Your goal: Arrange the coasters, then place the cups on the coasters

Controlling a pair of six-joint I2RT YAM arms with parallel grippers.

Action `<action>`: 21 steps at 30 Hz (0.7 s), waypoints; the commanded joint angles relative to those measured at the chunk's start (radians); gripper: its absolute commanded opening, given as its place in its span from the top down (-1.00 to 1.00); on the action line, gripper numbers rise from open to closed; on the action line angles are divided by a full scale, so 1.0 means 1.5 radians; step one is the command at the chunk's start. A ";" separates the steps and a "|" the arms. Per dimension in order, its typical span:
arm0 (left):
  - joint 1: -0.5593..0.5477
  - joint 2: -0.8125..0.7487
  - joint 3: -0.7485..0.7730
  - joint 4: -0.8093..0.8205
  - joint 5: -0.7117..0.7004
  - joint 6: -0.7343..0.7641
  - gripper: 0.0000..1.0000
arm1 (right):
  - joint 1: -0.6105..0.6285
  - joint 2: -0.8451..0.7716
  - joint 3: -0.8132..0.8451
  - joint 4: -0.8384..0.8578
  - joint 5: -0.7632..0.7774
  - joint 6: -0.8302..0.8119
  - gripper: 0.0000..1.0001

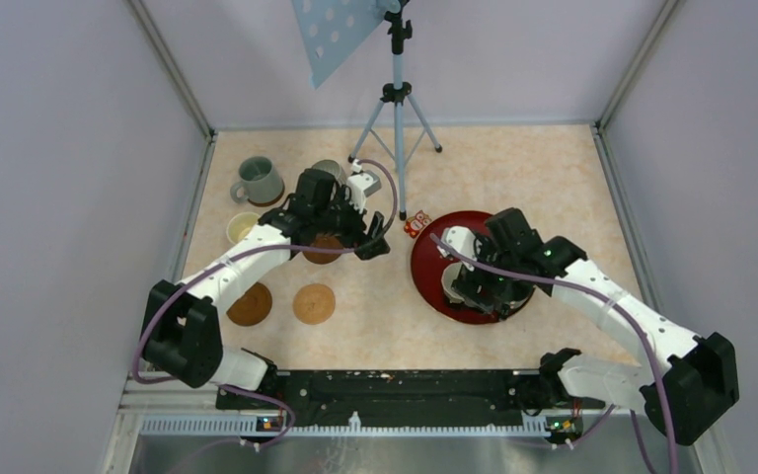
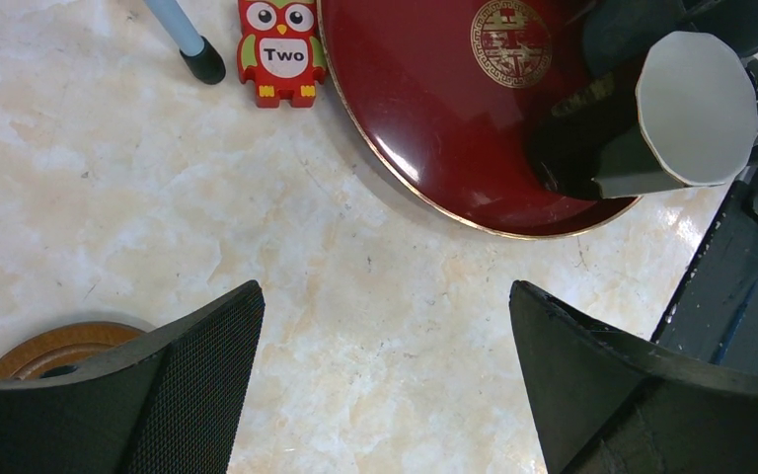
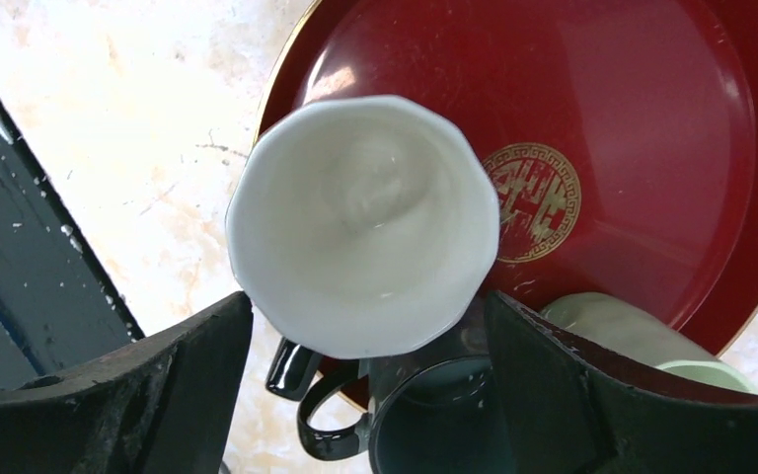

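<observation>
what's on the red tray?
White cup, dark teal cup, pale green cup, bunched at the tray rim; gold emblem mid-tray. Right hand covers part of the teal and green cups; under the white cup is hidden.

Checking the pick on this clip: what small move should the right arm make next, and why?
Probably close the right gripper on the white cup. Its fingers flank that cup over the red tray, though firm contact isn't clear, and three bare coasters wait nearby.
</observation>
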 commanded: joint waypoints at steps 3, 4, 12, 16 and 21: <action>0.001 -0.028 0.014 -0.018 0.027 0.035 -0.97 | 0.009 -0.026 0.007 -0.017 -0.020 0.010 -0.77; 0.002 -0.030 0.016 -0.023 0.028 0.040 -0.98 | 0.009 -0.026 0.012 -0.017 -0.022 0.010 -0.79; -0.029 -0.045 0.081 -0.082 0.051 0.142 -0.97 | 0.005 -0.082 0.045 0.014 -0.048 0.047 -0.82; -0.130 -0.056 0.124 -0.116 0.007 0.244 -0.97 | -0.077 -0.096 0.071 0.042 -0.132 0.084 -0.83; -0.289 -0.023 0.196 -0.177 -0.055 0.349 -0.93 | -0.232 -0.078 0.091 0.091 -0.233 0.143 -0.82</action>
